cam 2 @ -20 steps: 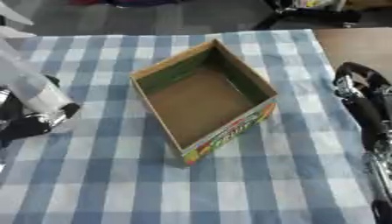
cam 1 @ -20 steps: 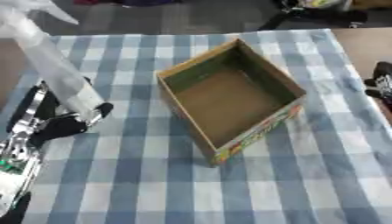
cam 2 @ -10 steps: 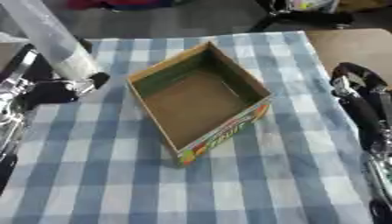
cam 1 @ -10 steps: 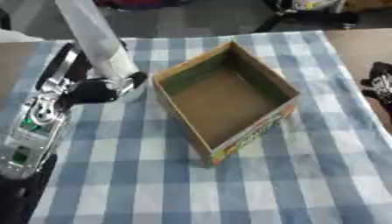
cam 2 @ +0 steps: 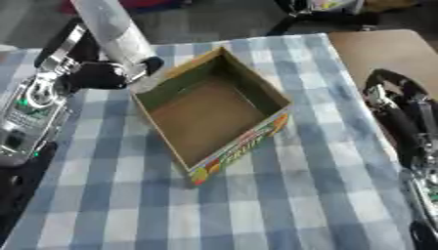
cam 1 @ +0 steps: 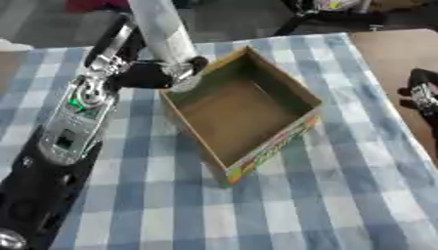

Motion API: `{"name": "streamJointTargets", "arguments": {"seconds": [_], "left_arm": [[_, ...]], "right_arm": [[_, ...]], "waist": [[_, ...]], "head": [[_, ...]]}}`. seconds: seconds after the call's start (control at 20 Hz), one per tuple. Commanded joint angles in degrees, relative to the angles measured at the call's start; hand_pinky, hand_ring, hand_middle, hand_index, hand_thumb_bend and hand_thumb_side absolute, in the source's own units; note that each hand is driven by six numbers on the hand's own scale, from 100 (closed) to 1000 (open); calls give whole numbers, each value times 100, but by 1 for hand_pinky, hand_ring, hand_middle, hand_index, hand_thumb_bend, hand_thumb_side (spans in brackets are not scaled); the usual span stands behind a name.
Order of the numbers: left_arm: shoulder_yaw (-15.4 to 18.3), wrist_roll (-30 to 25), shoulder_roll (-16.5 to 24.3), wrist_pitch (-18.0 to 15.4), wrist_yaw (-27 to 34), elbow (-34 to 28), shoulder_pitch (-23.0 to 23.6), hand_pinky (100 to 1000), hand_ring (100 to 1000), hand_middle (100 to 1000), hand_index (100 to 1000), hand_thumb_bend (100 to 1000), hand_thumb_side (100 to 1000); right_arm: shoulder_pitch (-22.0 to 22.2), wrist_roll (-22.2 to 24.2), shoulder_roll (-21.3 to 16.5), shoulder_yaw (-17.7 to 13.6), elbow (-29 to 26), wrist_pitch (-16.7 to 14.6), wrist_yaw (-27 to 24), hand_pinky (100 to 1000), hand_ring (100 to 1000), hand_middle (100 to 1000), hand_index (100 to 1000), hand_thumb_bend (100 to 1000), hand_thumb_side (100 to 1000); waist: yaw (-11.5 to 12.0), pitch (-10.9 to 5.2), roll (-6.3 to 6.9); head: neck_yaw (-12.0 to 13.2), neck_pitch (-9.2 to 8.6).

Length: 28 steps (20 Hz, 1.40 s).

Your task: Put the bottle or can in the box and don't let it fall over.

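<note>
A pale grey bottle (cam 1: 163,30) is being held by the left hand (cam 1: 152,74), whose dark fingers are being kept curled around the bottle's lower part. The bottle is being carried lifted off the bench, leaning slightly with its top end toward the far side and cut off by the upper edge of the views. Its lower end is being positioned at the far-left rim of the box (cam 1: 244,113), just at the wall's edge; whether the bottle is touching the cardboard cannot be told. The left arm is being extended from the lower left corner of the views up toward the box, with a silver forearm section showing a small green light.

The box is an open cardboard carton, resting on the blue-and-white checked cloth (cam 1: 342,195) that is covering the bench. It is being viewed turned at an angle, one corner pointing toward the near edge. Its floor is brown, its inner walls are dark green and nothing is being held inside it. Coloured printing is being shown along its near-right outer wall.

The right hand (cam 2: 395,105) is being kept idle at the right edge of the views, well apart from the box; its fingers are lying relaxed and nothing is being held by it.
</note>
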Motion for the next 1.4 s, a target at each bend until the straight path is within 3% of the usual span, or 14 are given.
{"name": "streamJointTargets", "arguments": {"seconds": [0.05, 0.6, 0.7, 0.8, 0.85, 1.05, 1.4], "left_arm": [[-55, -7, -131, -84, -197, 150, -266, 866, 565, 666, 383, 493, 100], [-61, 290, -638, -449, -733, 1123, -636, 867, 561, 665, 414, 488, 100], [-76, 318, -669, -530, -731, 1201, -639, 874, 572, 689, 580, 649, 135], [-95, 278, -669, -639, -784, 1243, -634, 879, 584, 706, 722, 856, 305], [-99, 252, -663, -685, -839, 1262, -627, 880, 588, 711, 765, 900, 318], [-81, 157, -631, -772, -1115, 1352, -583, 880, 594, 715, 816, 966, 349], [-60, 48, -589, -796, -1227, 1415, -489, 879, 591, 709, 797, 943, 345]], "right_arm": [[-113, 34, -51, 7, -144, -11, -38, 765, 765, 898, 790, 163, 525], [-198, 88, 11, 63, -174, 2, -71, 765, 765, 898, 790, 162, 528], [-199, 90, 13, 62, -175, 4, -75, 765, 765, 899, 790, 162, 528], [-199, 93, 13, 63, -179, 2, -78, 765, 765, 899, 790, 162, 528], [-199, 95, 15, 65, -180, 2, -80, 765, 765, 899, 790, 162, 528], [-185, 96, 14, 65, -181, 3, -84, 765, 765, 899, 790, 160, 529], [-155, 84, 2, 55, -178, 5, -91, 766, 765, 899, 790, 159, 529]], "waist": [[-41, -51, -26], [-209, 77, -59], [-218, 95, -59], [-213, 105, -55], [-208, 107, -53], [-190, 98, -50], [-152, 61, -61]], "head": [[89, -119], [289, -267], [298, -278], [295, -275], [293, -274], [269, -261], [239, -247]]}}
